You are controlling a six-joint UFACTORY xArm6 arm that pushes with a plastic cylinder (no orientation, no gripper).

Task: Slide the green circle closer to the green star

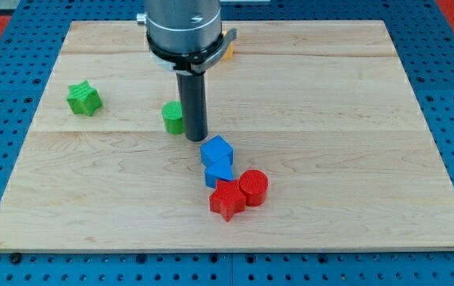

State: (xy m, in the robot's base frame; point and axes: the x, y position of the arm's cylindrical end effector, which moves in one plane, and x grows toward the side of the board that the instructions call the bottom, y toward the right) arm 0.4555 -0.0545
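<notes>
The green circle (pixel 172 117) sits left of the board's centre, partly hidden by my rod. My tip (pixel 196 138) rests on the board just right of the green circle, touching or nearly touching its right side. The green star (pixel 83 98) lies well to the view's left of the circle, near the board's left edge.
Two blue blocks (pixel 217 151) (pixel 219 172) sit just below and right of my tip. A red star (pixel 227 199) and a red cylinder (pixel 253 187) lie below them. A yellow block (pixel 227 51) peeks out behind the arm at the top. The wooden board (pixel 354 119) lies on a blue pegboard.
</notes>
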